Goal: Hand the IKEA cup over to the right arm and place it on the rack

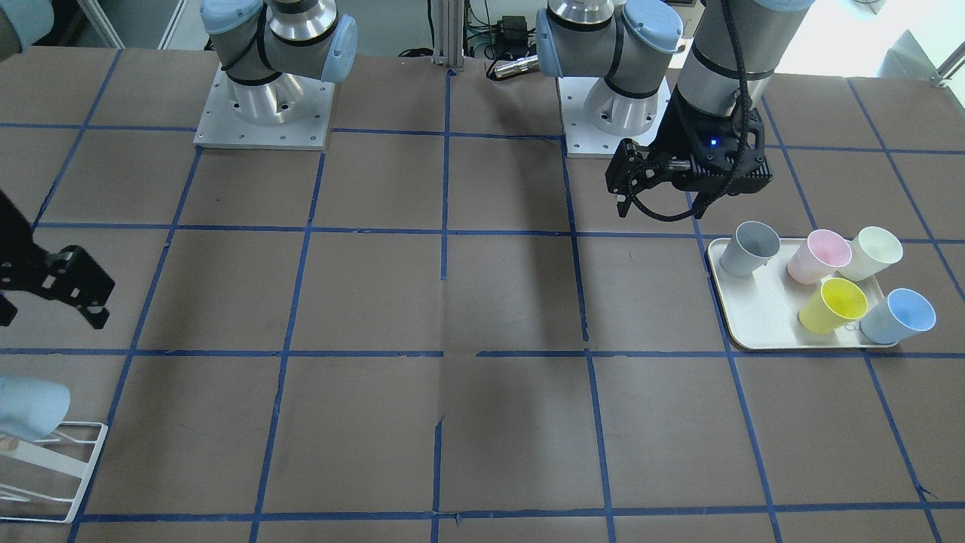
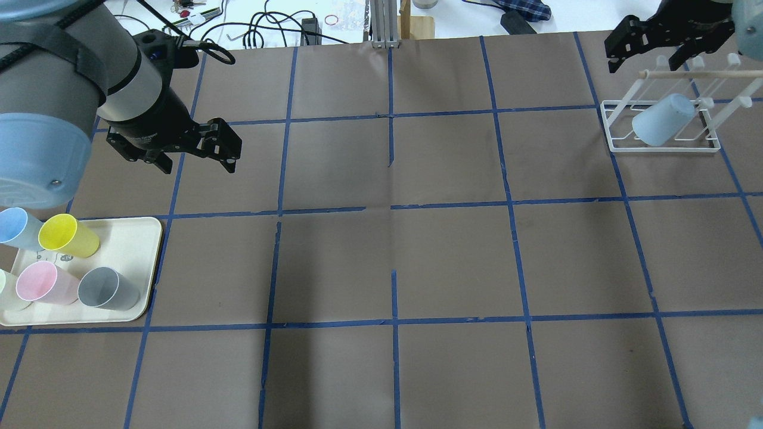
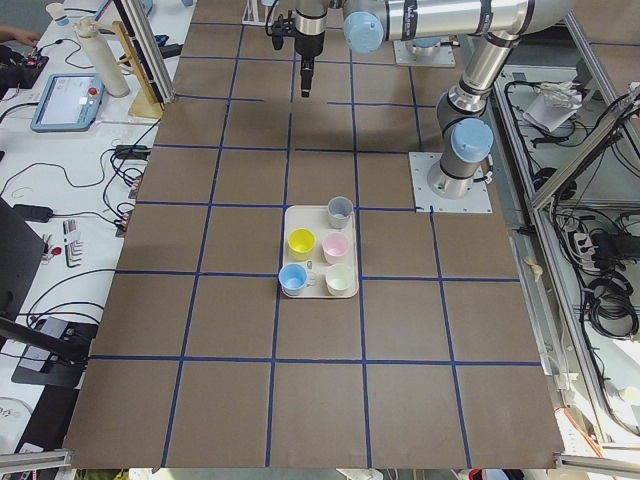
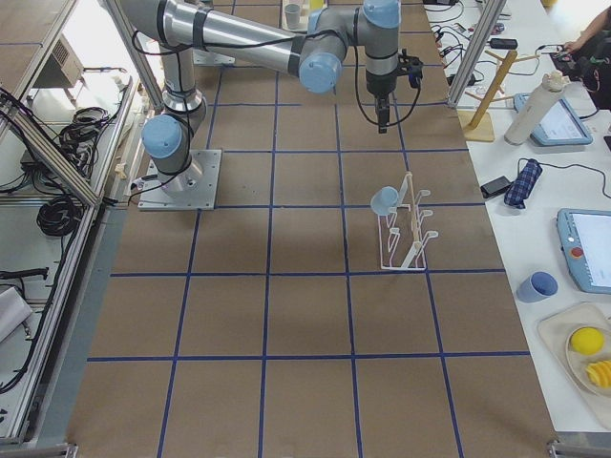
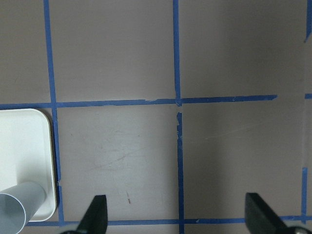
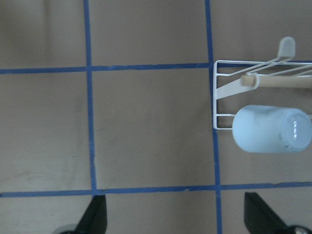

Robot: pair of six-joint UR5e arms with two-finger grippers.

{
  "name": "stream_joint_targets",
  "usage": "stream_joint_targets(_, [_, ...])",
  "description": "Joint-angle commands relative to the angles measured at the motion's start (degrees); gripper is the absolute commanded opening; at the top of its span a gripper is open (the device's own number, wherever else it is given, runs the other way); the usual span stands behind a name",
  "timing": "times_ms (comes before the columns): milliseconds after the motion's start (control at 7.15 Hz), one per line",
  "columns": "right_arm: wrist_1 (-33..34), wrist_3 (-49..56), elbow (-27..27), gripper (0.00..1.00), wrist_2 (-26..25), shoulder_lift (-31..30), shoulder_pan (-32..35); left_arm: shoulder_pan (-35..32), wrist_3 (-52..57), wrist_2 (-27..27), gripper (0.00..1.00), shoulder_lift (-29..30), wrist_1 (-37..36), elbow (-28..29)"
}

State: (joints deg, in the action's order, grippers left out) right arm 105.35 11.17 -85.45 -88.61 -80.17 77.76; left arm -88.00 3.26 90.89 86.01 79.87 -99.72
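Note:
One pale-blue IKEA cup (image 2: 661, 121) hangs tilted on the white wire rack (image 2: 661, 149). It also shows in the front view (image 1: 30, 407) and the right wrist view (image 6: 270, 129). A second pale-blue cup (image 2: 15, 228) lies on the beige tray (image 2: 137, 238) and shows in the front view too (image 1: 901, 315). My right gripper (image 2: 653, 50) is open and empty, just beyond the rack and apart from it. My left gripper (image 2: 194, 154) is open and empty above the table, beside the tray's far corner. The left wrist view (image 5: 175, 200) shows its fingertips wide apart.
The tray also holds a yellow cup (image 2: 68, 236), a pink cup (image 2: 39, 283), a grey cup (image 2: 107, 289) and a whitish cup (image 1: 871, 253). Blue tape lines grid the brown table. Cables and tools lie past the table's far edge.

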Motion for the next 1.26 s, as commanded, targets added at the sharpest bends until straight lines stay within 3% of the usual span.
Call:
stream_joint_targets(0, [-6.53, -7.97, 0.02, 1.0, -0.16, -4.63, 7.81, 0.02, 0.08, -0.19, 1.0, -0.5, 0.29, -0.65])
stream_joint_targets(420, [-8.22, -15.82, 0.02, 1.0, -0.95, -5.61, 16.09, 0.02, -0.01, -0.01, 1.0, -0.58, 0.38, -0.92])
stream_joint_targets(1119, [-8.49, -15.04, -0.59, 1.0, 0.19, -5.7, 16.11, 0.2, 0.08, 0.16, 1.0, -1.55, 0.99, -0.92])
